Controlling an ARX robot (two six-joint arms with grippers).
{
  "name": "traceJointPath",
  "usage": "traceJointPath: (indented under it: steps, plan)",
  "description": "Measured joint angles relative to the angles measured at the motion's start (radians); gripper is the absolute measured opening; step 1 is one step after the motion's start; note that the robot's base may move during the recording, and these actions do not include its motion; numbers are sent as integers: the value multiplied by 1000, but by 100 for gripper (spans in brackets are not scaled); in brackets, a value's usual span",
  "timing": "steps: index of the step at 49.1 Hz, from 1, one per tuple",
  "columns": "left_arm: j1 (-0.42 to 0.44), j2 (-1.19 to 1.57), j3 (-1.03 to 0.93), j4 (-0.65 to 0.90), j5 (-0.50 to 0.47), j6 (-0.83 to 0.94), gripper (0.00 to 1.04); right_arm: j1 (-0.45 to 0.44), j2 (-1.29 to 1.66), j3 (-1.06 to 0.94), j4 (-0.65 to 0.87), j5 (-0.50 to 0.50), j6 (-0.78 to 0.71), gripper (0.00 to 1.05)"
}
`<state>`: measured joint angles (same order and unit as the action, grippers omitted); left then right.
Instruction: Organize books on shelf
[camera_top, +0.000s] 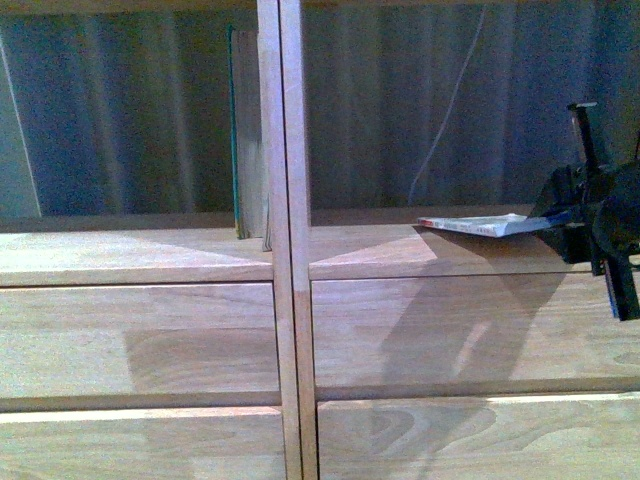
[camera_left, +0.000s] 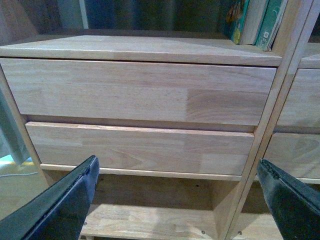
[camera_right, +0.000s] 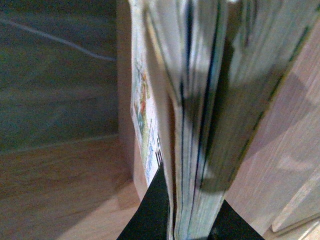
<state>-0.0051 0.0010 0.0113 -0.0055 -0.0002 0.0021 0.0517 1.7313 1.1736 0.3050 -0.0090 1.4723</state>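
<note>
Right side first: from the front view the right gripper (camera_top: 572, 218) is clenched on the white paperback (camera_top: 478, 225), which is held flat and level over the floor of the shelf's (camera_top: 288, 300) right-hand compartment. I can't tell whether its free end touches the wood. The right wrist view gives me what the front can't: the paperback (camera_right: 200, 125) edge-on, page block pinched between the two black fingers (camera_right: 150, 215), with a strip of colourful cover showing on one side.

Left compartment: the green-spined book (camera_top: 234, 130) stands upright, pressed against the centre divider (camera_top: 280, 150). The left wrist view shows several standing books (camera_left: 252, 20) there, not just one.

The left gripper (camera_left: 177, 161) is released, jaws wide apart with nothing between them, low down facing the drawer fronts (camera_left: 140, 90).

A thin white cable (camera_top: 450, 100) hangs behind the right compartment, well clear of the paperback.
</note>
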Motion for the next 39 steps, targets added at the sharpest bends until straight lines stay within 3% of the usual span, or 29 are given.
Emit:
traceJointPath:
  steps: [23, 31, 39]
  plan:
    - [0, 0, 0, 0, 0, 0, 97, -142, -330, -110, 27, -398, -251, 7]
    - [0, 0, 0, 0, 0, 0, 97, -129, -460, -151, 27, -519, -319, 7]
    - [0, 0, 0, 0, 0, 0, 97, -81, -555, -186, 25, -564, -369, 7]
